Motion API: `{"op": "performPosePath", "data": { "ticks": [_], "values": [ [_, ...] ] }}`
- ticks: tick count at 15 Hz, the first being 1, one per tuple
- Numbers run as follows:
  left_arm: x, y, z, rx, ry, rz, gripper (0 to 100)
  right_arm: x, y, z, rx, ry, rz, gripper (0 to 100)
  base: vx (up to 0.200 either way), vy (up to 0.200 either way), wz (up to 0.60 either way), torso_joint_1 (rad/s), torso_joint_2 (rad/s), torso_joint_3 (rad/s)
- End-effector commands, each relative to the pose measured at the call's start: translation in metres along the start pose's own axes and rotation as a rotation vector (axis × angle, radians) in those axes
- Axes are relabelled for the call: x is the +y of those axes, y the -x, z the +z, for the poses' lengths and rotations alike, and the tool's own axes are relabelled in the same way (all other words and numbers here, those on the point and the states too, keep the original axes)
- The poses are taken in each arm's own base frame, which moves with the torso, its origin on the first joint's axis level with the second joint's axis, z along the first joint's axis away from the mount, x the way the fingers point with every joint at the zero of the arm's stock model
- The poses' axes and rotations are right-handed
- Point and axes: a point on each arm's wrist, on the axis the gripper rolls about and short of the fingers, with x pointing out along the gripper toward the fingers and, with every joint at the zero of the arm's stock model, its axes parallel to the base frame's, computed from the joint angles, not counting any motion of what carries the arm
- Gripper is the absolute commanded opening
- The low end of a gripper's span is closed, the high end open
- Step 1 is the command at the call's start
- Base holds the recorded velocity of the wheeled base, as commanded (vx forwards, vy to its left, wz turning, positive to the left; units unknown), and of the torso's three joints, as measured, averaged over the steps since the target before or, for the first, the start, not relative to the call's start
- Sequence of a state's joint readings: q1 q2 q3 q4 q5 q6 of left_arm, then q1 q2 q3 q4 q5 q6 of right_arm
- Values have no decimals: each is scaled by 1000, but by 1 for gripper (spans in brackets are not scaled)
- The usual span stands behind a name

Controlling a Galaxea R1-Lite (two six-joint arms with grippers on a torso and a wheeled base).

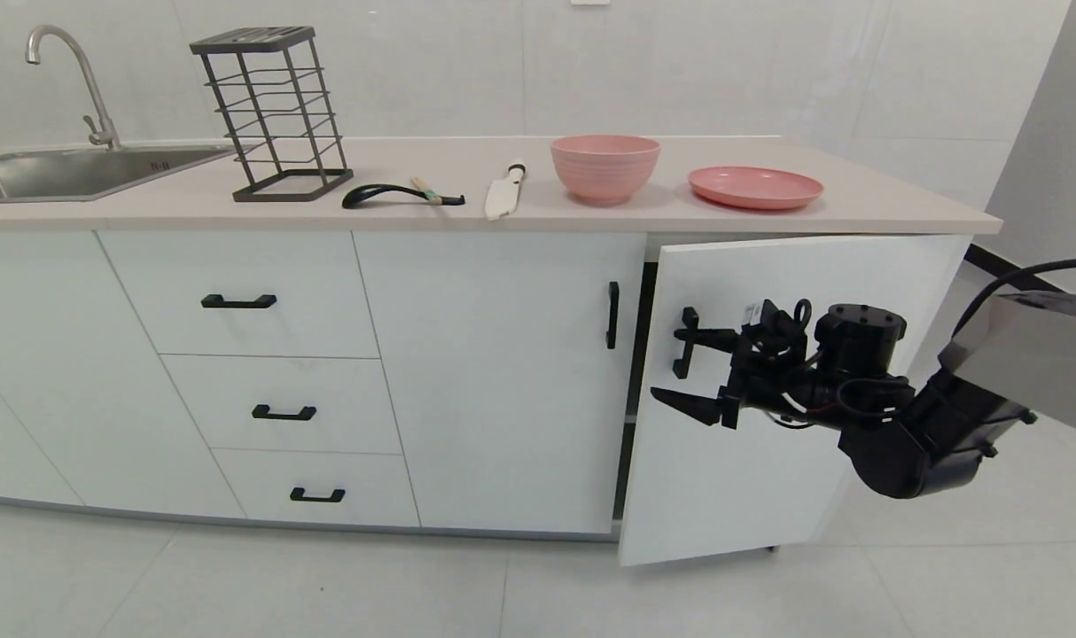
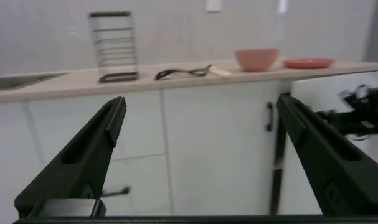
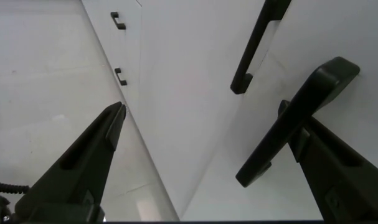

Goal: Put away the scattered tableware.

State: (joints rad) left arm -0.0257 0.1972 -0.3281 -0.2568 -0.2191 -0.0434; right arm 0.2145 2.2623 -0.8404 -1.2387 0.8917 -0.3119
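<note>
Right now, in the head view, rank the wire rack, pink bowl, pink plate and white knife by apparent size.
1. wire rack
2. pink bowl and pink plate, too close to rank
3. white knife

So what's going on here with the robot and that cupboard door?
The robot's right gripper is open at the handle of the cabinet door, which stands partly open; it isn't clamped on it. The left gripper is open and holds nothing. The tableware sits on the countertop, not yet put away: a pink bowl, a pink plate, a black spoon and a white knife.
</note>
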Motion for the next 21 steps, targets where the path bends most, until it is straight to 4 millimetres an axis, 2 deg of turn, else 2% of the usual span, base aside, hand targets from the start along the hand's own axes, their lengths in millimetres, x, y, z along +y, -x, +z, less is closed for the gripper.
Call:
{"op": "performPosePath", "data": {
  "ticks": [1,2,3,5,6,7,9,11,12,14,15,17,21],
  "values": [
    [7,-78,9,208,157,-356,100,14,17,16,1,-2,8,100,0,0,0,0,0,0],
    [0,-108,1,275,181,-479,100,22,23,19,3,-7,27,100,0,0,0,0,0,0],
    [-18,-142,-8,300,177,-634,100,29,28,20,12,-13,31,100,0,0,0,0,0,0],
    [-51,-206,-26,303,144,-734,100,37,34,19,27,-20,36,100,0,0,0,0,0,0],
    [-83,-255,-53,318,93,-798,100,42,38,20,31,-24,38,100,0,0,0,0,0,0],
    [-108,-292,-87,347,63,-830,100,45,40,18,33,-25,39,100,0,0,0,0,0,0],
    [-159,-325,-145,386,69,-906,100,52,44,14,39,-33,42,100,0,0,0,0,0,0],
    [-192,-349,-184,345,92,-926,100,53,47,11,47,-44,42,100,0,0,0,0,0,0],
    [-200,-356,-193,341,97,-928,100,52,48,12,39,-39,46,100,0,0,0,0,0,0],
    [-210,-371,-204,309,90,-923,100,53,48,11,35,-35,51,100,0,0,0,0,0,0],
    [-211,-371,-209,308,73,-926,100,52,49,11,35,-36,51,100,0,0,0,0,0,0],
    [-214,-373,-212,305,68,-930,100,52,49,11,35,-34,48,100,0,0,0,0,0,0],
    [-225,-399,-216,223,64,-895,100,52,50,11,34,-33,46,100,0,0,0,0,0,0]
  ]
}}
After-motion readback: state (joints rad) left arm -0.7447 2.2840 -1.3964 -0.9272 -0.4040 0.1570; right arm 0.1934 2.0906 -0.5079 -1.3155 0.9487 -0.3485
